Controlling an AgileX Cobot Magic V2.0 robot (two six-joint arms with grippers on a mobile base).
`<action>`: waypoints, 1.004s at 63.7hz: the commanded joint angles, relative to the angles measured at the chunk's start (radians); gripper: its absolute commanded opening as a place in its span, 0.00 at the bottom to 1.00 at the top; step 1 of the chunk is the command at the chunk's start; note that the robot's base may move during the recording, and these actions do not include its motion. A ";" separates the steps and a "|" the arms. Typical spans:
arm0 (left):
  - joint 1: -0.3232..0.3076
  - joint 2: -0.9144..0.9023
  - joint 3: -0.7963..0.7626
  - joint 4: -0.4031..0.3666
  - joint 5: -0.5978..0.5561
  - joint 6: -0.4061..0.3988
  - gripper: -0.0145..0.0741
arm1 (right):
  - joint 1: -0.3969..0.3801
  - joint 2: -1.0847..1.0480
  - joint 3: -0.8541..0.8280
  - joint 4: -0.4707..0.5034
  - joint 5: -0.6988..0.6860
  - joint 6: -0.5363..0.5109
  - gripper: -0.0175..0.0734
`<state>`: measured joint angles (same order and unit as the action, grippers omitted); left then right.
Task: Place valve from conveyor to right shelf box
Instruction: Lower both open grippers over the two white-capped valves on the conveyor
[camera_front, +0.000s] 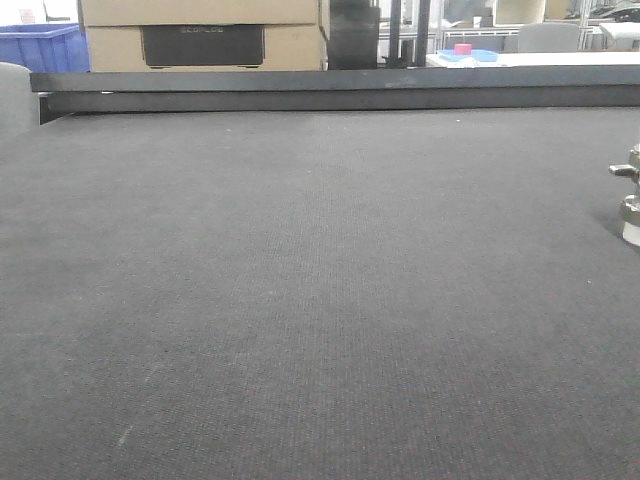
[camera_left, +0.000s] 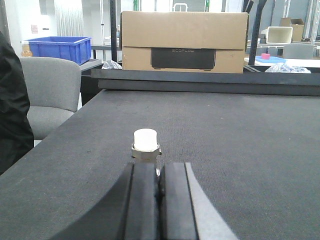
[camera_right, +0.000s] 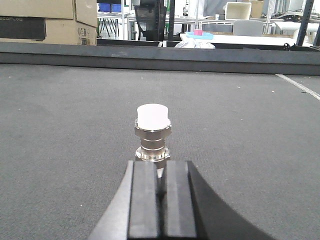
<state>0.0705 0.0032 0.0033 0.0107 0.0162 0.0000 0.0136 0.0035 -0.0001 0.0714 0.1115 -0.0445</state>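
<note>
Fingers (camera_right: 144, 200) of the right gripper (camera_right: 160, 166) sit nearly together, the valve (camera_right: 152, 132) upright at 12 o'clock just beyond; contact unclear. The left gripper (camera_left: 159, 169) has fingers pressed together.

Left gripper (camera_left: 159, 167) and right gripper (camera_right: 161, 165), wrist views. Each has two flat, matte black, rectangular fingers (camera_left: 144, 200) flanked by a smooth housing (camera_left: 210, 215) that curves outward, black on one flank and grey on the other.
</note>
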 joint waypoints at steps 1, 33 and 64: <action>-0.007 -0.003 -0.003 0.002 -0.016 -0.006 0.04 | -0.002 -0.004 0.000 0.000 -0.017 -0.001 0.01; -0.008 -0.003 -0.003 -0.002 -0.016 -0.006 0.04 | -0.002 -0.004 0.000 0.000 -0.034 -0.001 0.01; -0.008 -0.003 -0.003 -0.003 -0.156 -0.006 0.04 | -0.002 -0.004 -0.024 0.000 -0.144 -0.001 0.01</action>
<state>0.0705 0.0032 0.0033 0.0107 -0.0859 0.0000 0.0136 0.0035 0.0000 0.0714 -0.0055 -0.0445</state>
